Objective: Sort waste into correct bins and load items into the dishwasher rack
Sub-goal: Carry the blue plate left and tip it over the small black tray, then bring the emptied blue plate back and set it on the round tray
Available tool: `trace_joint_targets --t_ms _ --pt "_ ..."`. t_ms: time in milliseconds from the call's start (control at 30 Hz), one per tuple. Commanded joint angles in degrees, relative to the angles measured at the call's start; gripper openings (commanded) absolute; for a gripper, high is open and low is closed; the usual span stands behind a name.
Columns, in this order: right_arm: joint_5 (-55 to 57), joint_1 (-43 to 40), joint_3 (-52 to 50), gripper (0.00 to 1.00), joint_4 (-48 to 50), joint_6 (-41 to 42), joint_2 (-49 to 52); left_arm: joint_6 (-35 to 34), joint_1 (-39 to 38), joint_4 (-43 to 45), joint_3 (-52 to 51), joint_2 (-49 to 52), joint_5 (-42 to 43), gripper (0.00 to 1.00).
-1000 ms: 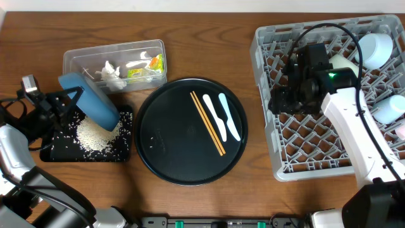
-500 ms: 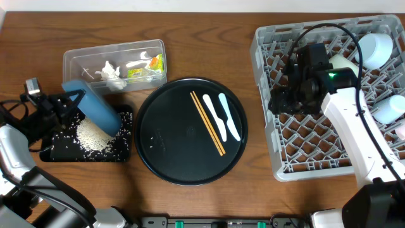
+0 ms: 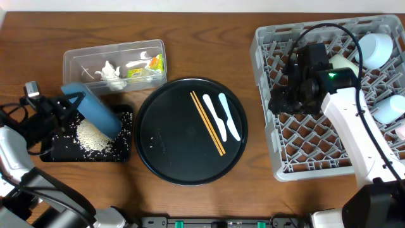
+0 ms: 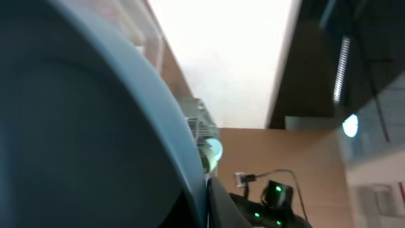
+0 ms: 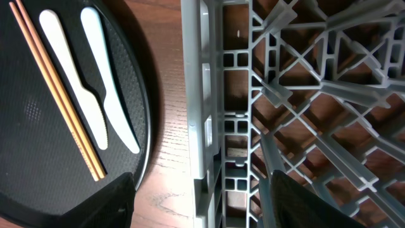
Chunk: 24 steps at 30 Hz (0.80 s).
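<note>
My left gripper (image 3: 71, 101) is shut on the rim of the blue plate (image 3: 93, 107), holding it tilted steeply over the shallow black tray (image 3: 57, 154). White rice (image 3: 88, 134) lies heaped and scattered in that tray. In the left wrist view the plate (image 4: 82, 126) fills the left part of the picture. The clear tub (image 3: 76, 60) holds tissue scraps (image 3: 112, 73) and a yellow-green wrapper (image 3: 152, 63). My right gripper (image 5: 202, 212) hangs open and empty above the left wall of the grey dishwasher rack (image 3: 304, 142). Two orange chopsticks (image 5: 57, 95) and two white utensils (image 5: 95, 76) lie on the round tray.
The large round black tray (image 3: 164, 155) sits mid-table between the bins and the rack. Light blue cups (image 3: 378, 47) and a pale bowl (image 3: 345, 62) stand at the rack's far right side. Bare wood (image 5: 168, 126) separates the round tray from the rack.
The left gripper and the plate have shifted slightly right and down over the black tray. The right arm has not moved.
</note>
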Motion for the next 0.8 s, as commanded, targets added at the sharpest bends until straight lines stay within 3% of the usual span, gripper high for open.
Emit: trace_joint_targets --t_ms 0,267,367,533,767 --pt "0.33 0.22 -0.13 0.65 -0.15 -0.07 0.11 3.67 -0.63 0.24 0.66 -1.84 3.61 0.06" --pt "0.31 0.22 -0.13 0.65 -0.02 -0.07 0.11 5.22 -9.33 -1.11 0.66 -4.35 5.86 0.06" --pt "0.31 0.22 -0.13 0.66 -0.02 -0.04 0.11 5.44 -16.0 -1.09 0.66 -6.38 0.7 0.06" --pt "0.31 0.22 -0.13 0.66 0.02 -0.04 0.11 5.07 -31.43 -2.27 0.63 -7.5 -22.58 0.06" --pt "0.35 0.26 -0.13 0.65 -0.09 -0.09 0.11 3.43 -51.78 -1.42 0.42 -5.09 -46.18 0.06"
